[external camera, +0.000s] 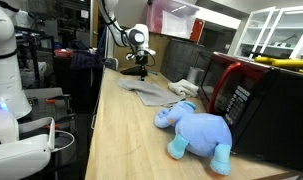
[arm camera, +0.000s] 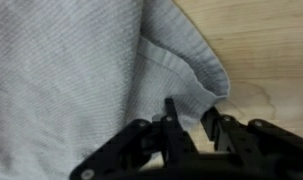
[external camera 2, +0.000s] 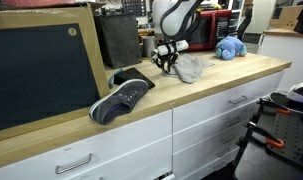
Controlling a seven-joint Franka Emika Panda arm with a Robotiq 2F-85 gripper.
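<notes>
Grey cloth (arm camera: 71,70): soft knit, matt, fine weave, hemmed edge. Countertop (arm camera: 266,50): pale wood, smooth, faint sheen. Gripper (arm camera: 189,110): black, matt, hard-looking. Blue toy (external camera: 196,128): fuzzy plush.

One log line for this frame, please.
tool: at grey cloth, jaws astride its folded edge, grip unconfirmed | cloth: on wooden counter | nearby: blue plush elephant

I see the grey cloth (external camera: 143,92) far along the counter (external camera: 111,135), far across the drawers (external camera 2: 216,105), and close under my wrist camera.
</notes>
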